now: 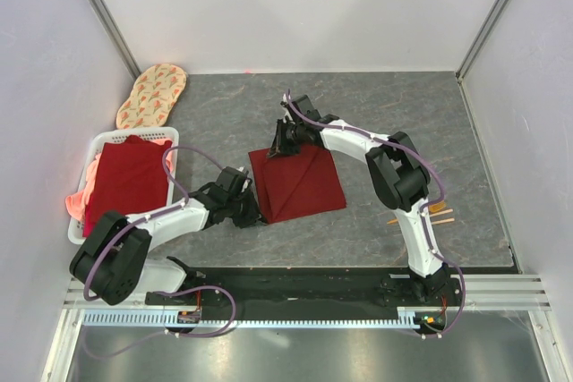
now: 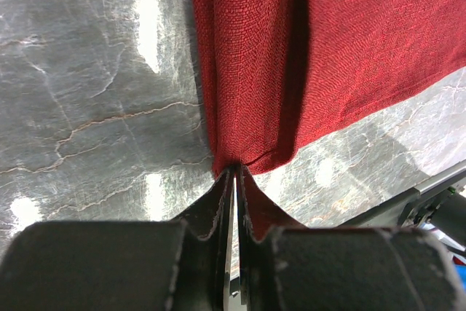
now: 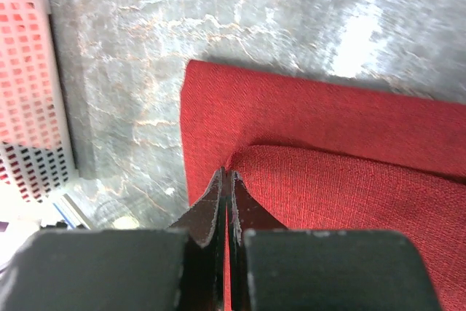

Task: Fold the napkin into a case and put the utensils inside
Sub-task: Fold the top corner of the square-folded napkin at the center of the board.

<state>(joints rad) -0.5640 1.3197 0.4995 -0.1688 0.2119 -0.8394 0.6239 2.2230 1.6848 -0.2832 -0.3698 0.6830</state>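
now pinching the napkin at two corners, near the middle of the table. at the near left corner: left end effector squeezed almost together on a gathered tip of dark red cloth, the tip caught between the fingers, with pleats fanning away from the grip across the grey surface. at the far left corner: right end effector pressed together on the edge of an upper layer, folded over a lower layer showing as a band along the far and left sides. from above: napkin lying mostly flat, roughly square and turned a little, with a fold line across it. left arm reaching in low from the left, right arm bent over from the right, both meeting the cloth on its left side. utensils on the table just to the right of the right arm, well apart from the napkin. orange-gold, thin, partly hidden behind the arm, number hard to tell. against the left wall, a white basket holding a red and salmon-pink cloth stack. just beyond it, a patterned oval mat. napkin only partly folded, utensils not yet inside.
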